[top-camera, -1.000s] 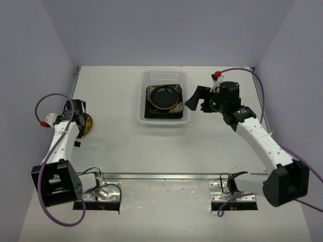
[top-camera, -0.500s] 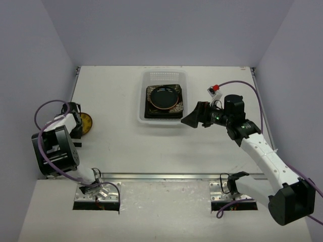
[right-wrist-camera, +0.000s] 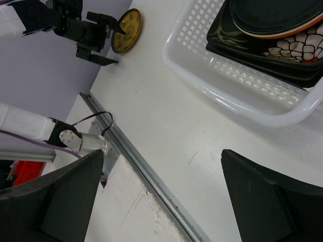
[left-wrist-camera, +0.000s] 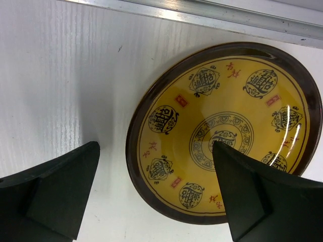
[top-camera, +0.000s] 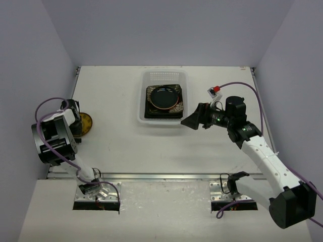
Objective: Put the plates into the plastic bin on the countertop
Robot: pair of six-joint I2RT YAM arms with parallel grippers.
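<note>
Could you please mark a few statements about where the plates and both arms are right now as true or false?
1. The yellow plate lies flat on the table, outside the bin. True.
2. The bin is empty. False: it holds stacked plates, with a dark round plate on top.
3. The right jaws grip a plate. False: they stand open beside the bin and hold nothing.
4. The left jaws stand open close over the yellow plate. True.
5. Seen from above, the yellow plate sits to the right of the bin. False: it is to the left, near the table's left edge.
</note>
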